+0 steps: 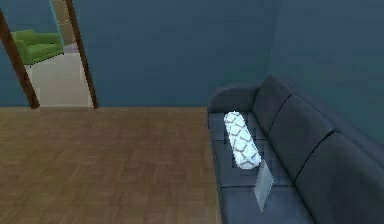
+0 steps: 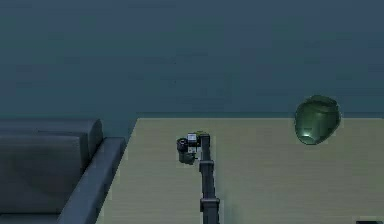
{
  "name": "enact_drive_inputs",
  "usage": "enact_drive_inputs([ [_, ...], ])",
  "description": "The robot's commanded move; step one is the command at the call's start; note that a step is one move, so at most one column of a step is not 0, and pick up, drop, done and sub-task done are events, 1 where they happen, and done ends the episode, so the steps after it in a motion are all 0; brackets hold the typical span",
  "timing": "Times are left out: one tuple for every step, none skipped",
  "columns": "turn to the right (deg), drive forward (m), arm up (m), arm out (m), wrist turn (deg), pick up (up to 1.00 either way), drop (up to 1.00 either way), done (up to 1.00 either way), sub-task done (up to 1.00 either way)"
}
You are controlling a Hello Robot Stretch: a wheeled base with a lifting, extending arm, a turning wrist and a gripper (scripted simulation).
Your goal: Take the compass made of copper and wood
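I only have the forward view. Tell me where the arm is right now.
Observer: In the arm side view the arm extends over a tan surface, gripper at its far end.
Operator: Report what else is on that surface.
Observer: A green rounded thing sits toward that view's right, apart from the gripper.
Operator: Say whether the gripper holds anything.
Observer: I cannot tell; a small yellowish speck shows by it, too small to name.

Small yellowish-brown blob, too small to confirm as a compass, at far end of arm, just beside gripper, against pale tan surface; contact with gripper not discernible.
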Motion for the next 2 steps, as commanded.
enact_drive_inputs([
  [0.0, 0.00, 0.10, 0.00, 0.0, 0.00, 0.00, 0.00, 0.00],
  [0.0, 0.00, 0.00, 0.00, 0.0, 0.00, 0.00, 1.00, 0.00],
])
